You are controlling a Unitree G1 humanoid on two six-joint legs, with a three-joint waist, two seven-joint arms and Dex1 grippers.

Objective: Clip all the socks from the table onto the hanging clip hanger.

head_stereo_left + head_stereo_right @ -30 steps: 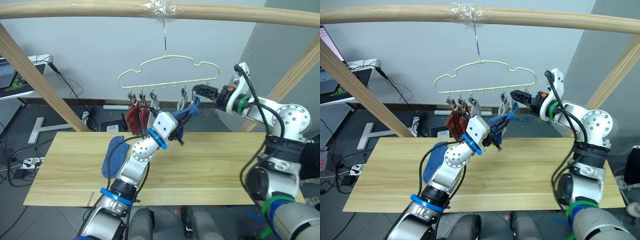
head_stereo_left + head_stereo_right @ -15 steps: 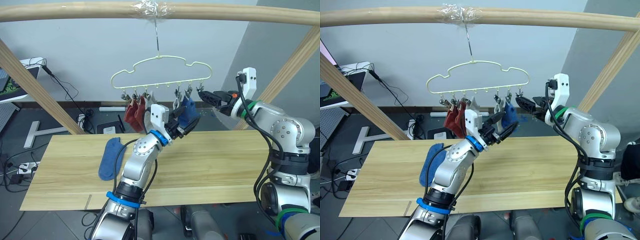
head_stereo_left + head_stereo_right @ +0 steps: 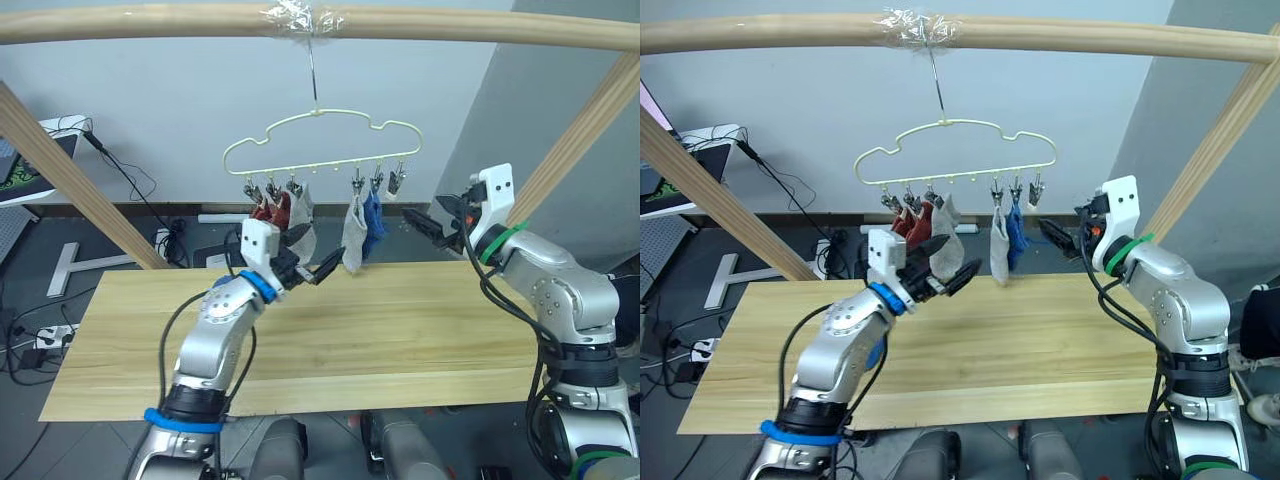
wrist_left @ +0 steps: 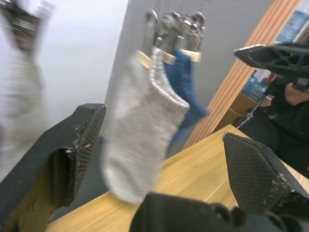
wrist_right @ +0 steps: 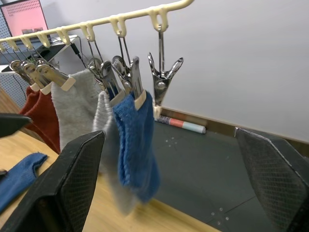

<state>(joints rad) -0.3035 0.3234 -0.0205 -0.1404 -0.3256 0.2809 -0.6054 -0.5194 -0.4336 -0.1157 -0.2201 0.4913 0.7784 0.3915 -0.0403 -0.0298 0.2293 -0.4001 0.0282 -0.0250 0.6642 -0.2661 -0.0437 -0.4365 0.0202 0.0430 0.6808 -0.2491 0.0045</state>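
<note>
The pale-yellow clip hanger [image 3: 315,113] hangs by its hook from the top pole. Clipped on it are two rust red socks [image 3: 266,210], a grey sock [image 3: 301,226], another grey sock [image 3: 352,236] and a blue sock [image 3: 373,222]. The end clip [image 5: 163,79] beside the blue sock holds nothing. My left gripper [image 3: 315,255] is open and empty, just left of and below the hanging socks, above the table [image 3: 400,330]. My right gripper [image 3: 426,220] is open and empty, right of the hanger. A second blue sock [image 5: 19,176] lies on the table, mostly behind my left arm.
A thick round wooden pole [image 3: 200,20] crosses overhead, with slanted poles at the left [image 3: 70,170] and right [image 3: 585,125]. A desk with a screen [image 3: 25,165] and floor cables [image 3: 40,335] lie beyond the table's left end.
My left gripper opened and let go of the blue sock, which now hangs clipped, then drew back down and left. My right gripper pulled away to the right of the hanger.
</note>
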